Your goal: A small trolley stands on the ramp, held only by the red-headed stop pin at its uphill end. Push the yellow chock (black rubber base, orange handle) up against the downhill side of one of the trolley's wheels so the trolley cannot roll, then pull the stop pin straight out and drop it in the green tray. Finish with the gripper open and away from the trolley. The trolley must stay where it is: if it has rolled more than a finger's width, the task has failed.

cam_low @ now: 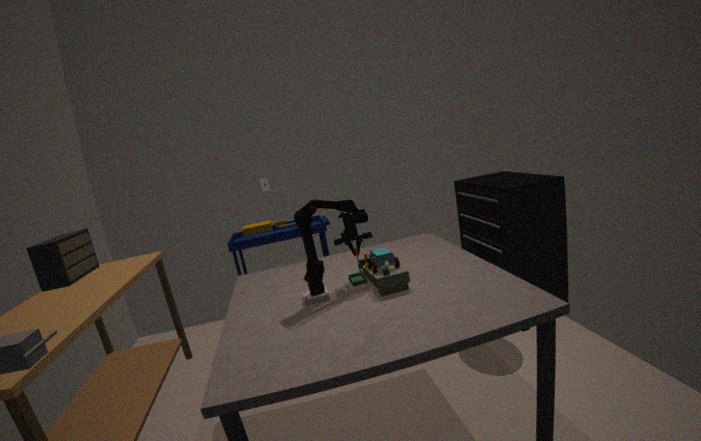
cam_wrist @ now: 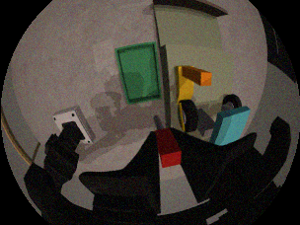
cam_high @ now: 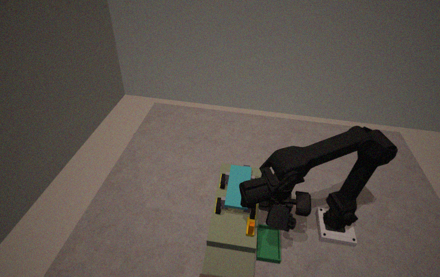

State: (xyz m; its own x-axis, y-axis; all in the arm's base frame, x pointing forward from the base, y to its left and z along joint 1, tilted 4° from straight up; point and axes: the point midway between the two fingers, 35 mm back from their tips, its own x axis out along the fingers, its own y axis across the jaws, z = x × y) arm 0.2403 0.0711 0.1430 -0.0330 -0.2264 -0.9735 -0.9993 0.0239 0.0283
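Observation:
My gripper (cam_low: 356, 250) (cam_wrist: 162, 133) is shut on the red-headed stop pin (cam_low: 356, 253) (cam_wrist: 170, 152), whose grey shaft hangs below the fingertips. It is in the air beside the ramp's (cam_high: 230, 234) (cam_wrist: 189, 30) tray-side edge, just uphill of the green tray (cam_high: 268, 244) (cam_low: 356, 278) (cam_wrist: 139, 74). The turquoise trolley (cam_high: 238, 185) (cam_low: 382, 252) (cam_wrist: 231, 126) stands on the ramp. The yellow chock (cam_high: 250, 228) (cam_wrist: 186, 91), with its orange handle, sits at the downhill side of the trolley's tray-side lower wheel (cam_wrist: 188, 115). It appears to touch it. In the top view the arm hides the fingertips and pin.
The arm's white base plate (cam_high: 337, 236) (cam_low: 316, 297) (cam_wrist: 84, 129) is on the table (cam_low: 397, 328). The arm reaches over the trolley's tray-side edge in the top view. A wooden bench (cam_low: 95, 276), a blue cart (cam_low: 265, 237) and a black cabinet (cam_low: 529, 224) stand away from the table.

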